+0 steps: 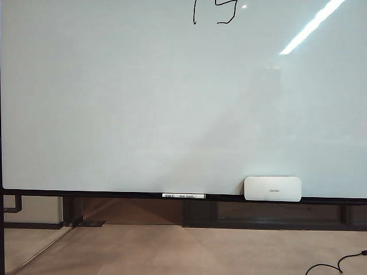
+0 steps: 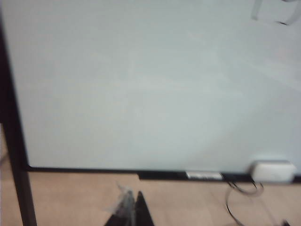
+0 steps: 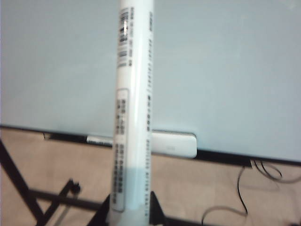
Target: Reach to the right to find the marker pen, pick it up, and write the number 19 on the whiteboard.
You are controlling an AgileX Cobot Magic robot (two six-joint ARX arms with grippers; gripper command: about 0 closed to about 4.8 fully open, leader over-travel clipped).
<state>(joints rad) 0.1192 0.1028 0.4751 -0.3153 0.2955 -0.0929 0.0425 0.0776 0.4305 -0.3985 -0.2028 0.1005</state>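
Note:
The whiteboard (image 1: 143, 114) fills the exterior view, and the number 19 (image 1: 215, 12) is written in thin black strokes at its top edge, partly cut off. Neither gripper shows in that view. In the right wrist view my right gripper (image 3: 130, 200) is shut on the marker pen (image 3: 134, 94), whose white barrel with printed labels sticks out in front of the whiteboard (image 3: 225, 70), well back from it. The left wrist view shows my left gripper (image 2: 134, 207) shut and empty, held back from the whiteboard (image 2: 141, 84), with the number 19 (image 2: 275, 14) as a faint blur.
A second white marker (image 1: 183, 196) lies on the dark bottom rail, with a white rounded eraser (image 1: 272, 188) to its right. A black cable (image 1: 338, 264) curls on the floor at the lower right. The dark stand legs (image 3: 28, 197) cross below the board.

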